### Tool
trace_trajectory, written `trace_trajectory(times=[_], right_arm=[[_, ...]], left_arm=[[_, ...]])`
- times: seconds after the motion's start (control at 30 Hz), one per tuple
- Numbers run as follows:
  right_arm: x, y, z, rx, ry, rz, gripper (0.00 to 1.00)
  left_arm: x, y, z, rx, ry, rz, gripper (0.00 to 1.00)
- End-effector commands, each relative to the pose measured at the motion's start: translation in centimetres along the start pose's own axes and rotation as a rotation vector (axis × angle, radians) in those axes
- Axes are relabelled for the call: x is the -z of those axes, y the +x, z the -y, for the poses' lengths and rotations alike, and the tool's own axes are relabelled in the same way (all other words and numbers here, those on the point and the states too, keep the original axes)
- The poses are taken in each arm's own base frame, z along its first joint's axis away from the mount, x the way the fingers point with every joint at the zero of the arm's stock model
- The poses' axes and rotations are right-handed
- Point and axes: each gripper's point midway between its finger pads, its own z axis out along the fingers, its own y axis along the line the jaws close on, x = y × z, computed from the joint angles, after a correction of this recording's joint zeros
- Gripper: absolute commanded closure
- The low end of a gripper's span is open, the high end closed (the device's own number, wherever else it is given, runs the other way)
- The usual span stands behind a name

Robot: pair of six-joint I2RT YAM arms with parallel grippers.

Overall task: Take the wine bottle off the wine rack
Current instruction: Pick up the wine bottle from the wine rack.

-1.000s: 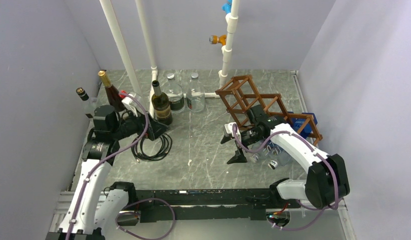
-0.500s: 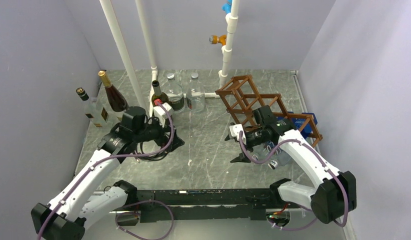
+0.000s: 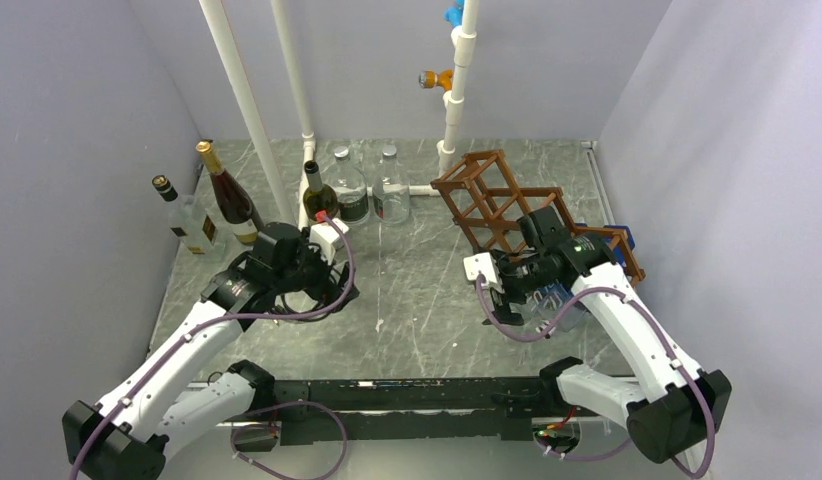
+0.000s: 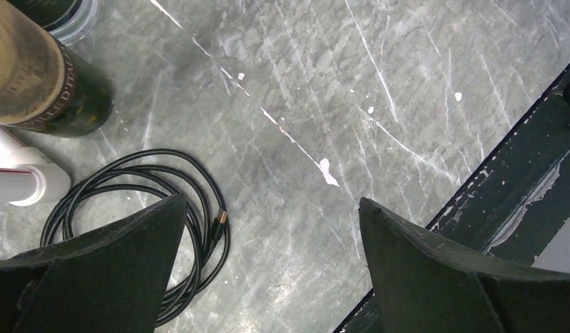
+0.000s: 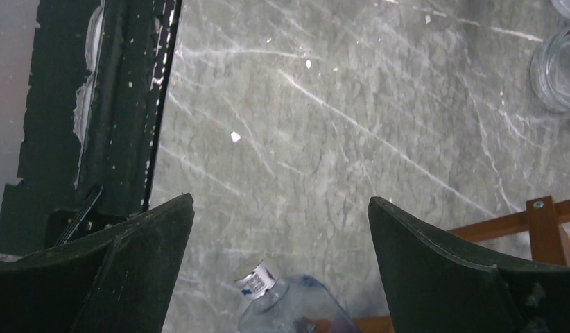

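Note:
The wine rack is a reddish-brown wooden lattice at the right of the table, and one of its bars shows in the right wrist view. A clear wine bottle with a silver cap lies in the rack's low front part, neck pointing out toward the table's middle. My right gripper hangs open well above its neck, a finger on either side and not touching it. In the top view the right gripper is at the rack's front left. My left gripper is open over bare table, beside a coiled cable.
A coiled black cable lies under the left gripper. A dark green bottle, two clear bottles and two more bottles stand at the back left among white pipes. The black base rail runs along the near edge.
My left arm came down over the cable. My right arm drew back toward the rack, bringing its open fingers over the bottle's neck.

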Motion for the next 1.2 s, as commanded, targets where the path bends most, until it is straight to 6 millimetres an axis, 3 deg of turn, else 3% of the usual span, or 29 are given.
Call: trace_trajectory(times=[0.0, 0.37, 0.6, 0.77, 0.9, 1.0, 1.17], right_arm=[[1.9, 1.1, -1.1, 0.027, 0.000, -0.118, 0.00], [4.7, 1.1, -1.6, 0.020, 0.080, -0.184, 0.00], [6.0, -0.4, -1.5, -0.032, 0.193, -0.095, 0.00], [7.1, -1.6, 1.2, -0.184, 0.368, 0.011, 0.00], [7.7, -3.8, 2.7, -0.284, 0.415, 0.182, 0.00], [8.2, -5.6, 3.3, -0.351, 0.386, 0.345, 0.00], [9.9, -6.0, 4.6, -0.419, 0.384, 0.542, 0.00]], left_arm=[[0.7, -0.9, -0.3, -0.030, -0.028, 0.044, 0.01], [1.1, -1.2, 0.1, -0.031, -0.018, 0.070, 0.01], [1.3, -2.1, 2.1, -0.022, 0.093, 0.113, 0.00], [1.8, -4.5, 6.0, 0.105, 0.298, 0.211, 0.01], [0.7, -5.9, 9.8, 0.234, 0.477, 0.317, 0.00], [-0.3, -7.1, 11.9, 0.268, 0.513, 0.357, 0.01], [-2.9, -8.9, 15.1, 0.310, 0.499, 0.422, 0.01]])
